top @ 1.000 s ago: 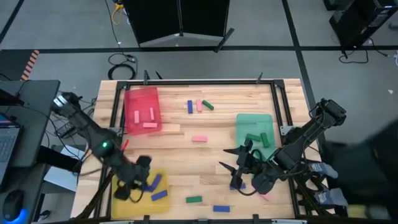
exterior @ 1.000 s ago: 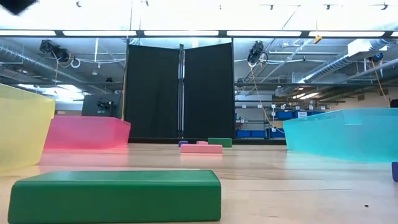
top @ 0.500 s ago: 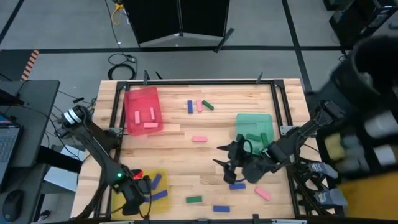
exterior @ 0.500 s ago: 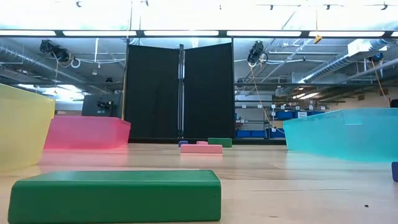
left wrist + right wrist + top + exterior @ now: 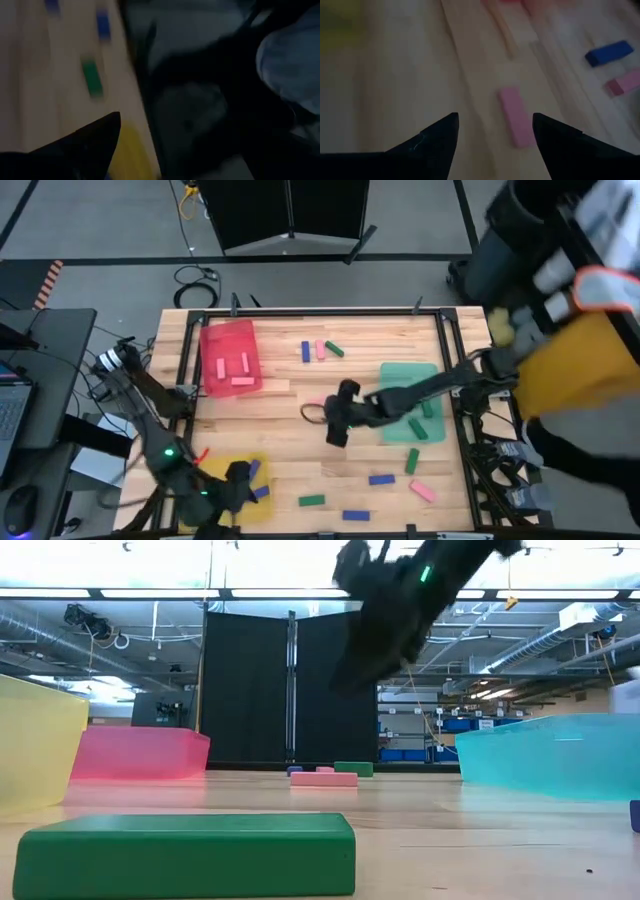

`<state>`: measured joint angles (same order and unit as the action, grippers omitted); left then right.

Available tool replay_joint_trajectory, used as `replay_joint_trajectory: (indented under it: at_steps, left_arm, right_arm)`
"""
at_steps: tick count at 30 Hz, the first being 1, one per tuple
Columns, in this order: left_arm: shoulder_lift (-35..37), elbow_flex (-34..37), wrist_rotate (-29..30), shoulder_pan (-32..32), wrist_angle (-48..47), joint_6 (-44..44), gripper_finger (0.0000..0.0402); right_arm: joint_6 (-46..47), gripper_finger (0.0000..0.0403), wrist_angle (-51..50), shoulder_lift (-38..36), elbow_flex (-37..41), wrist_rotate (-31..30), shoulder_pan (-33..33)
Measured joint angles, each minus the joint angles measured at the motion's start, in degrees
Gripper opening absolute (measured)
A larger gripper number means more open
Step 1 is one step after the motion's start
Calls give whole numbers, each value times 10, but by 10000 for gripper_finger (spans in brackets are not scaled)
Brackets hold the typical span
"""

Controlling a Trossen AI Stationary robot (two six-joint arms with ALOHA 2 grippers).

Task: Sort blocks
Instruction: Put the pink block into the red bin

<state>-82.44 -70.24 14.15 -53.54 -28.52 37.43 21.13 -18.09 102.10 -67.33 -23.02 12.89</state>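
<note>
My right gripper (image 5: 335,425) is open and empty over the table's middle, well above the wood in the low view (image 5: 380,610). A pink block (image 5: 512,122) lies flat on the wood ahead of its fingers and also shows in the low view (image 5: 323,779). My left gripper (image 5: 238,480) is over the yellow tray (image 5: 225,502) at the near left, which holds blue blocks (image 5: 252,471). Loose blocks lie flat near the front edge: green (image 5: 312,501), blue (image 5: 356,515), blue (image 5: 381,478), green (image 5: 411,461) and pink (image 5: 422,491).
The red tray (image 5: 230,358) at the far left holds pink blocks. The green tray (image 5: 410,375) at the right holds green blocks. Blue, pink and green blocks (image 5: 320,349) lie at the far middle. A person with something yellow (image 5: 565,360) is passing the table's right edge.
My right gripper has swung from the near right, over the blue block there, toward the table's middle and the pink block, and now shows in the low view. My left arm has shifted over the yellow tray. A person has come in at the right edge.
</note>
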Motion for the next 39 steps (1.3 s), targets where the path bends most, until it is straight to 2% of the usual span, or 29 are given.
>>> replay_joint_trajectory:
  at_steps: [5, 10, 12, 15, 19, 22, 25, 28, 31, 36, 39]
  left_arm:
    - [17, -57, 128, -26, 37, -152, 368]
    - [42, -72, 241, -49, 82, -277, 359]
    - [56, -72, 290, -56, 95, -312, 355]
    - [78, -73, 357, -65, 117, -360, 350]
    - [107, -73, 423, -77, 137, -410, 340]
    - [133, -73, 483, -78, 139, -420, 331]
    - [158, -72, 576, -77, 125, -413, 322]
    - [180, -55, 636, -77, 101, -405, 313]
    - [200, -30, 662, -76, 66, -371, 304]
    - [252, 32, 670, -76, 58, -321, 278]
    - [292, 74, 670, -76, 59, -297, 257]
  right_arm:
    - [-70, 266, 1, 46, 0, 58, -58]
    - [-133, 264, 19, 86, 0, 95, -87]
    - [-142, 263, 37, 101, 0, 121, -94]
    - [-137, 258, 46, 121, -2, 121, -100]
    - [-119, 225, 57, 135, -2, 124, -105]
    - [-117, 171, 79, 137, -2, 124, -103]
    - [-107, 114, 121, 140, -1, 121, -102]
    - [-89, 115, 164, 143, 1, 122, -104]
    - [-76, 115, 234, 143, 1, 133, -99]
    - [-74, 115, 400, 145, -9, 135, -98]
    - [-81, 115, 418, 166, -56, 128, -112]
